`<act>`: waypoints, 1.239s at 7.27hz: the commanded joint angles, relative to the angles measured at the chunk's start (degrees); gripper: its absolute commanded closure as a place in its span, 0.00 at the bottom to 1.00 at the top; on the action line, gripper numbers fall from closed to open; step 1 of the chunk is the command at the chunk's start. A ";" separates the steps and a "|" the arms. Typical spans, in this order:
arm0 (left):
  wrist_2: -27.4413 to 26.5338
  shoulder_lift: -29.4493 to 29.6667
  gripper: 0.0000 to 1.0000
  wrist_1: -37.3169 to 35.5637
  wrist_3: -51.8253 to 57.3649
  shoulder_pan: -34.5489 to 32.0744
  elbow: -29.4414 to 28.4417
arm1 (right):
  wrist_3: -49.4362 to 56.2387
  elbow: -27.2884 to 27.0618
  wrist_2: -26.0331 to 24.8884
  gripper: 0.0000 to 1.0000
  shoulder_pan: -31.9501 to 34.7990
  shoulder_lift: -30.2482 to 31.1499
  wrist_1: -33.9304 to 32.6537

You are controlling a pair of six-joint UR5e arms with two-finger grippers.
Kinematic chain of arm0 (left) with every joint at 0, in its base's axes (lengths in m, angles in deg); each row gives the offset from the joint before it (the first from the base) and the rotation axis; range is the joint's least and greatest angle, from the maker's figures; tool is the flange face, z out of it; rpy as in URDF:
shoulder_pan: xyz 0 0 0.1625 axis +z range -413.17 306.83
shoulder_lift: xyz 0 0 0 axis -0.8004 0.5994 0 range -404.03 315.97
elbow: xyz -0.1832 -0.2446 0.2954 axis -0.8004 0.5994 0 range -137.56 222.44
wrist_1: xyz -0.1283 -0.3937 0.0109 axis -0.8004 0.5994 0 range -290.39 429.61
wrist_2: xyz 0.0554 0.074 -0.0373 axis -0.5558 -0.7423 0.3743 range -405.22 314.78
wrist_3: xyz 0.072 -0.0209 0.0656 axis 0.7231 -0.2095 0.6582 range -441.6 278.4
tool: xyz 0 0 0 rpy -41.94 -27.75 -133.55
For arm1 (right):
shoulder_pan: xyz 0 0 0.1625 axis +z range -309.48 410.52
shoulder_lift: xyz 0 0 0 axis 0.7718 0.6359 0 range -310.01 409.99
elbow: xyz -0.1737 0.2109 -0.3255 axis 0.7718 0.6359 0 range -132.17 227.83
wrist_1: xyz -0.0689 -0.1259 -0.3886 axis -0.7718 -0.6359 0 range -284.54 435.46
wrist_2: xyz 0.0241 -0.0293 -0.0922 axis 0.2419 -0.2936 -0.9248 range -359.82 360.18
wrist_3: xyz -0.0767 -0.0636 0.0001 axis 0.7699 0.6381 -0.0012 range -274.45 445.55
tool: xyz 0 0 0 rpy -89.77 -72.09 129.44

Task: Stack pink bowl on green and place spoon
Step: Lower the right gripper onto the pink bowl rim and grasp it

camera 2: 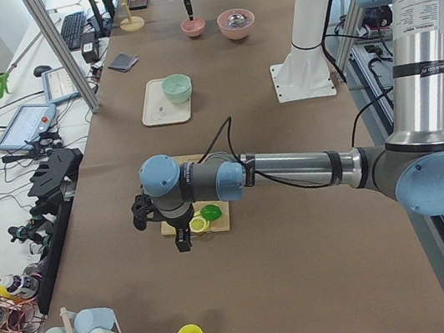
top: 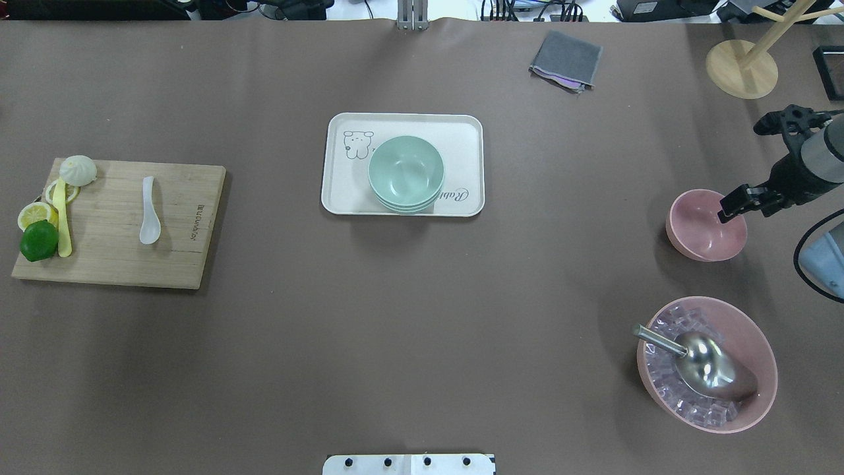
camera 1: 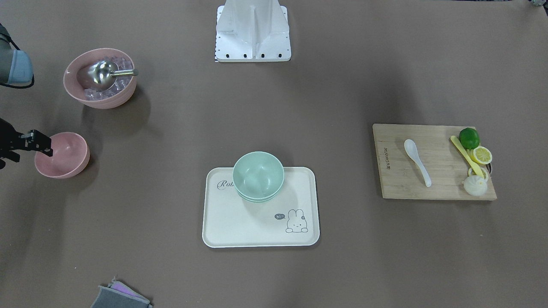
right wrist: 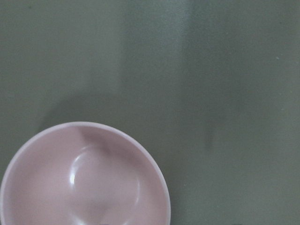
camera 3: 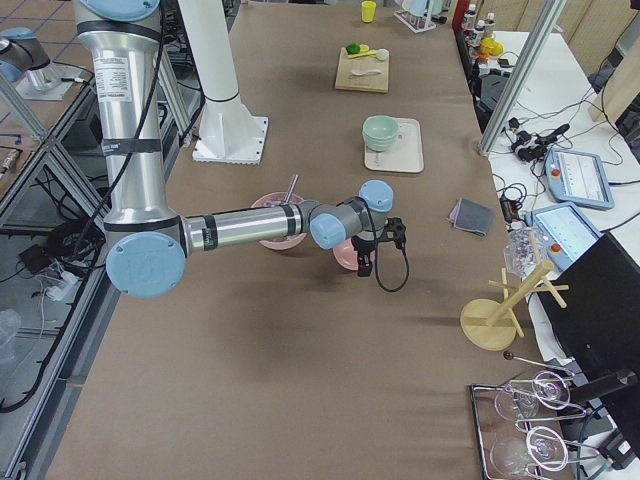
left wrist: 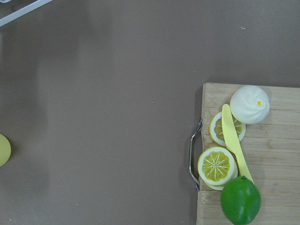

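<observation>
The small pink bowl [camera 1: 64, 156] stands empty on the table at my right side; it also shows in the overhead view [top: 702, 227] and the right wrist view [right wrist: 84, 178]. My right gripper [camera 1: 43, 145] hangs over its outer rim [top: 733, 204] and looks open, holding nothing. The green bowl [camera 1: 258, 175], top of a small stack, sits on the cream tray [camera 1: 239, 226] at mid-table. The white spoon [camera 1: 417, 161] lies on the wooden cutting board [camera 1: 445, 184]. My left gripper [camera 2: 181, 239] hovers by the board's fruit end; I cannot tell if it is open or shut.
A big pink bowl [top: 705, 369] of ice cubes with a metal scoop stands near the small pink bowl. Lime [left wrist: 240, 200], lemon slices, a bun and a yellow knife share the board. A grey cloth [top: 566, 59] and a wooden stand [top: 742, 66] are at the far right.
</observation>
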 commanded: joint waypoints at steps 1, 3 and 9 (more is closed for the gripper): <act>-0.02 0.38 0.02 0.06 -1.05 0.66 0.03 | -1.43 1.56 0.03 0.42 -0.71 -0.81 0.09; -0.02 0.47 0.02 0.06 -2.45 1.10 0.12 | -1.52 2.08 -0.14 0.64 -1.33 -0.81 0.09; -0.20 5.81 0.03 5.43 -31.95 12.60 1.96 | -19.65 -5.03 4.78 1.00 -1.15 -14.98 -9.08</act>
